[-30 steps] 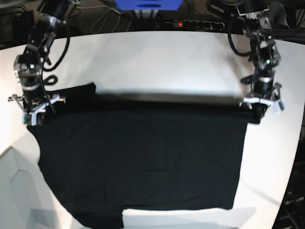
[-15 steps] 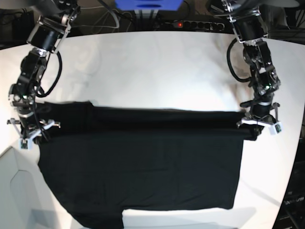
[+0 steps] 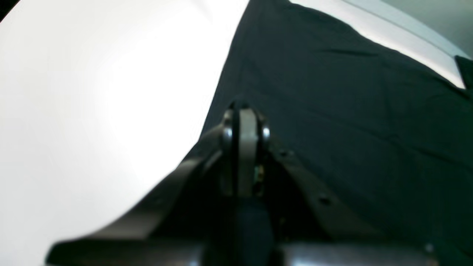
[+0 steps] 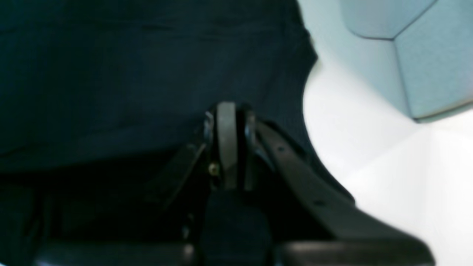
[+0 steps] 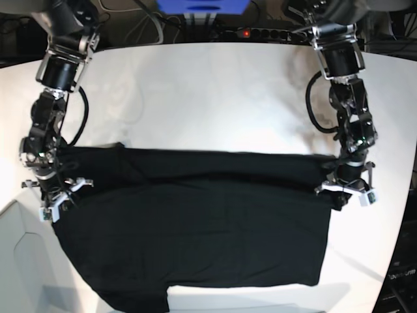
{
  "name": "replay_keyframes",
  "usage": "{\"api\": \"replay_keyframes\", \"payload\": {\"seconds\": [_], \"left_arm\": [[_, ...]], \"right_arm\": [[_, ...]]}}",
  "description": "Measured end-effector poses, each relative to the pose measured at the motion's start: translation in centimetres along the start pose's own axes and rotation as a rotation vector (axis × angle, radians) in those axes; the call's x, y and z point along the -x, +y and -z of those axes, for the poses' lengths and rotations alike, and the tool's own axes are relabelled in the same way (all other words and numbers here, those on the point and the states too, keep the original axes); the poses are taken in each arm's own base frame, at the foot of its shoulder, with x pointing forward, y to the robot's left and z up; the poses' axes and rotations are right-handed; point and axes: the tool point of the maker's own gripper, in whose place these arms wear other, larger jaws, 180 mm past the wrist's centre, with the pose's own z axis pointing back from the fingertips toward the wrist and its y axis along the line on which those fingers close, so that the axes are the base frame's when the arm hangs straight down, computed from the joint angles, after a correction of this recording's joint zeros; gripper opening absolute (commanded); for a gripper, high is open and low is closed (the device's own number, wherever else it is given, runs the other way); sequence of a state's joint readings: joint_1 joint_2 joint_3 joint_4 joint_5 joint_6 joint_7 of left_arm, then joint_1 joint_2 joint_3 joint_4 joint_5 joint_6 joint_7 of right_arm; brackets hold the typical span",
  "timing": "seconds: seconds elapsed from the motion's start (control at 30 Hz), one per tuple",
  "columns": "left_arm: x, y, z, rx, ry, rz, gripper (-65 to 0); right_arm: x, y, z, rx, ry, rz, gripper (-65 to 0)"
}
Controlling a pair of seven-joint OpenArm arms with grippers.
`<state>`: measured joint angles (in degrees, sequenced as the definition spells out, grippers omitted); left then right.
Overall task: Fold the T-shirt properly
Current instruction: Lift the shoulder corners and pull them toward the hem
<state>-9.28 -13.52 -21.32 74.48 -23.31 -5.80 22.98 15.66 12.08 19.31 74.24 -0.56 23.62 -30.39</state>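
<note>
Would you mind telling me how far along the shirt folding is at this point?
Early on. The T-shirt lies spread on the table, its far edge doubled toward the front. In hand: the left end effector and right end effector are each shut on a corner of that edge. Left: laying it down and the remaining folds.

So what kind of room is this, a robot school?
Probably a robotics lab: a bare white table, a power strip with tangled cables behind it, and two robot arms working on a black T-shirt.
</note>
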Motion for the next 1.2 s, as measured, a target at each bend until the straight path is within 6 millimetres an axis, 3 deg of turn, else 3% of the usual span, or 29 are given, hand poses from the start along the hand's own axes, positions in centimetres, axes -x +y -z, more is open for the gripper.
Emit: {"api": "replay_keyframes", "payload": {"seconds": [0.2,0.73,0.83,0.97,1.03,1.2], "left_arm": [[0.5,0.3,0.3,-0.007,0.019,-0.010,-65.0],[-1.1,-0.4,0.8,0.005,-0.011,-0.014,-64.8],[-0.5,0.0,1.1,-0.007,0.006,-0.022,-57.8],[0.4,0.6,1.5,-0.022,0.030,-0.035,-35.2],[0.6,0.6,1.5,-0.023,0.034,-0.036,-27.1],[0.4,0.5,1.5,-0.020,0.027,-0.039,-23.7]], "right_arm": [[-0.6,0.1,1.3,-0.013,0.012,0.020,-65.0],[-1.3,0.1,1.4,-0.013,0.001,0.022,-65.0],[-1.3,0.1,1.4,-0.013,0.003,0.022,-62.1],[-1.2,0.1,1.4,-0.013,0.006,0.022,-48.9],[-1.2,0.1,1.4,-0.012,0.006,0.022,-42.3],[-1.3,0.0,1.4,-0.012,0.005,0.021,-34.5]]}}
